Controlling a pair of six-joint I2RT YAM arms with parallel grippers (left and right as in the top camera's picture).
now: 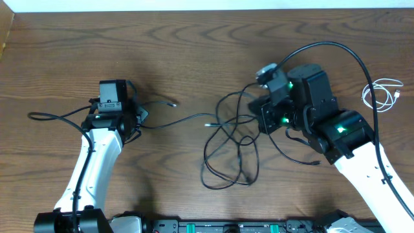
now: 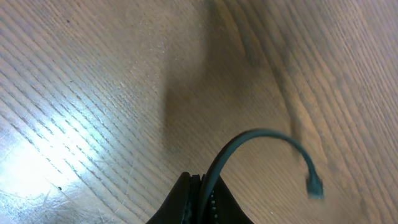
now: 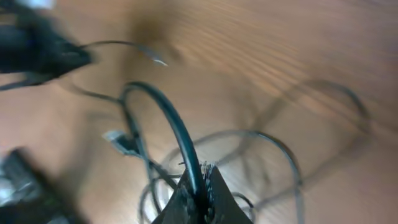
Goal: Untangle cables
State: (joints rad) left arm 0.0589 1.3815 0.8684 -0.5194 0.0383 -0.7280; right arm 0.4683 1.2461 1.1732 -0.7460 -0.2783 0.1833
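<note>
Several black cables (image 1: 240,145), seemingly knotted | left tool (image 2: 200,185), right tool (image 3: 200,179) clamping

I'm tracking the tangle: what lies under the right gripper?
Loops of the black cables lie on the table below the right gripper, shut on one strand. From overhead, the arm hides where they cross beneath it.

Tabletop (image 2: 93,93) is brown wood grain with fine ridges, semi-gloss where glare hits left of the left gripper (image 2: 202,182). Thin dark cable (image 2: 261,135) pinched in it looks like smooth matt rubbery plastic. Fatter black cable (image 3: 165,112) in the right gripper (image 3: 200,173) has a bit more shine. Both grippers' tips: matt black plastic, little teeth inside.
</note>
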